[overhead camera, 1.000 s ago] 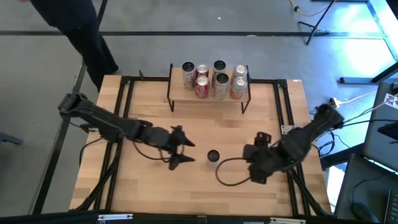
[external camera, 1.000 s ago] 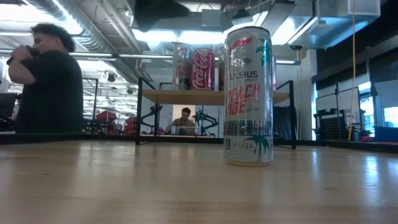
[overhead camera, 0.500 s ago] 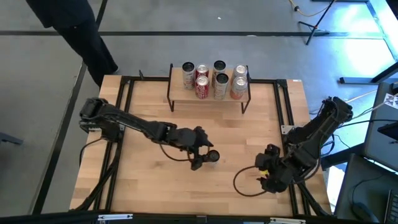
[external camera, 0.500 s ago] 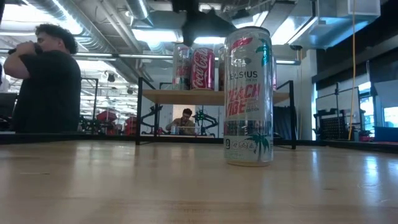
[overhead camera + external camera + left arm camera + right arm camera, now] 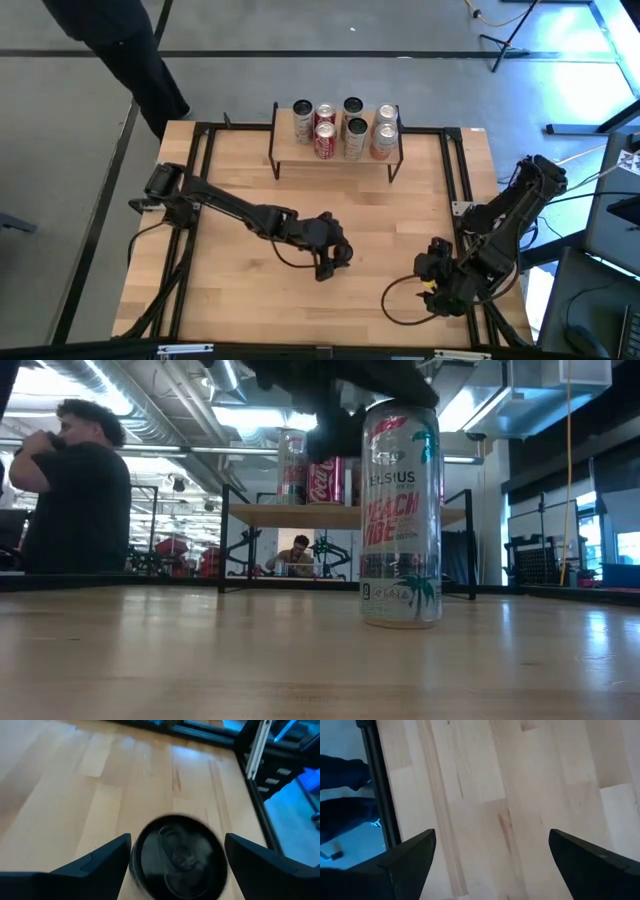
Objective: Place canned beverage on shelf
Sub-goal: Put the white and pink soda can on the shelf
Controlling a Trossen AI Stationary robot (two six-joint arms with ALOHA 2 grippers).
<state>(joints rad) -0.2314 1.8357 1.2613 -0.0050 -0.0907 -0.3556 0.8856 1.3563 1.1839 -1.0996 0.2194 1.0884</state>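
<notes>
A tall slim silver can [image 5: 400,515] with a dark top [image 5: 177,857] stands upright on the tabletop near the table's middle. My left gripper [image 5: 335,255] is open over it, pointing slantwise down, one finger on each side of the can's top [image 5: 177,840]; I see no sure touch. In the low view its dark shape [image 5: 340,390] hangs over the can. The shelf [image 5: 335,152], a small light-wood board on black legs, stands at the table's far edge and carries several cans [image 5: 345,128]. My right gripper [image 5: 437,280] is open and empty [image 5: 492,840] at the near right.
Black frame rails [image 5: 455,170] run along the table's left and right sides. A loose cable [image 5: 400,300] loops on the wood by my right arm. A person in dark clothes [image 5: 75,490] stands beyond the table's far left corner. Bare wood lies between the can and the shelf.
My left gripper has gone toward the table's right edge and come over the can, its fingers now on either side of the can's top. My right gripper has drawn back from the can toward the table's near right corner. The can has stayed in place.
</notes>
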